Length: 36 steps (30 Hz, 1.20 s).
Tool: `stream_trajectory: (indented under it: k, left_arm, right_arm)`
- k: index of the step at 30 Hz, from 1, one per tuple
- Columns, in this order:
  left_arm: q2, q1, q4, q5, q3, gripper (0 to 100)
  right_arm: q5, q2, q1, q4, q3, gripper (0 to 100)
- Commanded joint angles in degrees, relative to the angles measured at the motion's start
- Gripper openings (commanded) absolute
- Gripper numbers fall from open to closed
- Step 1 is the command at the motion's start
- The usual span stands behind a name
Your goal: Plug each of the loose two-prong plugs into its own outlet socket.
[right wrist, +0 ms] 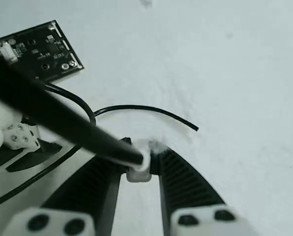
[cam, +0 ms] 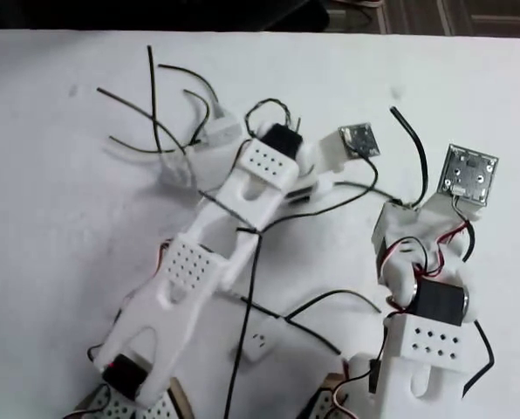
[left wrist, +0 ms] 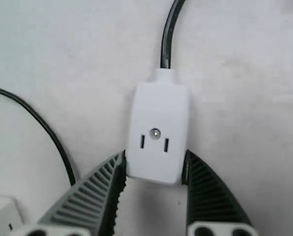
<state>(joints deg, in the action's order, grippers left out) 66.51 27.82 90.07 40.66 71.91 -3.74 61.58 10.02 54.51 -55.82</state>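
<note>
Both arms: white printed shells with grids of round holes, black servos. Left arm (cam: 186,266), right arm (cam: 426,340). Red and black wires (cam: 456,234) on right arm. Left fingers (left wrist: 100,189) grey and black, ribbed; right fingers (right wrist: 183,184) black, ribbed.

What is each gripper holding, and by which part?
Left gripper clamps the outlet socket at its cord-free end; right gripper pinches the plug body.

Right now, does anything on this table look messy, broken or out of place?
Nothing looks broken or spilled. The one untidy thing is the thin black cords, which sprawl across the white table, crossing one another. The white rectangular outlet socket lies straight between the left jaws.
</note>
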Motion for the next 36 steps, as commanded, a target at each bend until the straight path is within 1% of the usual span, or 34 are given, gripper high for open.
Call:
stream_trajectory:
  k: [1, 4, 6, 12, 17, 21, 25, 27, 31, 36]
  left_arm:
    - [-0.8, 0.0, 12.9, 0.4, 11.0, 2]
    - [-1.7, -2.6, 12.6, -4.7, 12.1, 2]
    - [-2.5, -3.8, 12.7, -6.4, 11.3, 2]
    - [-9.4, -6.5, 12.7, -8.4, -0.6, 2]
    - [-22.4, -6.6, 12.6, -8.8, -16.1, 2]
    - [-36.2, -6.7, 12.2, -11.1, -31.7, 2]
    - [-48.3, -7.7, 9.6, -10.5, -49.5, 2]
    - [-53.9, -9.1, 5.5, -10.5, -59.4, 2]
    - [-64.2, -12.9, -7.2, -10.4, -80.4, 2]
    - [-73.2, -15.3, -22.8, -7.3, -102.1, 2]
  right_arm:
    - [0.0, -0.3, 0.7, 0.2, 3.0, 1.7]
    - [0.0, -0.3, 0.7, 0.2, 3.0, 1.7]
    - [0.0, -0.3, 0.7, 0.2, 3.0, 1.7]
    - [0.0, -0.3, 0.3, 0.2, 2.8, 1.7]
    - [0.1, -0.6, 0.2, 0.4, 2.7, 1.7]
    - [0.1, -0.4, 0.2, 1.2, 2.6, 1.7]
    - [0.1, -0.3, -2.2, 2.1, 2.6, 1.7]
    - [0.1, -0.6, -3.0, 2.3, 2.6, 1.7]
    - [0.1, -0.7, -3.5, 2.4, 2.6, 1.7]
    - [0.1, -0.3, -3.6, 2.2, 1.7, 1.7]
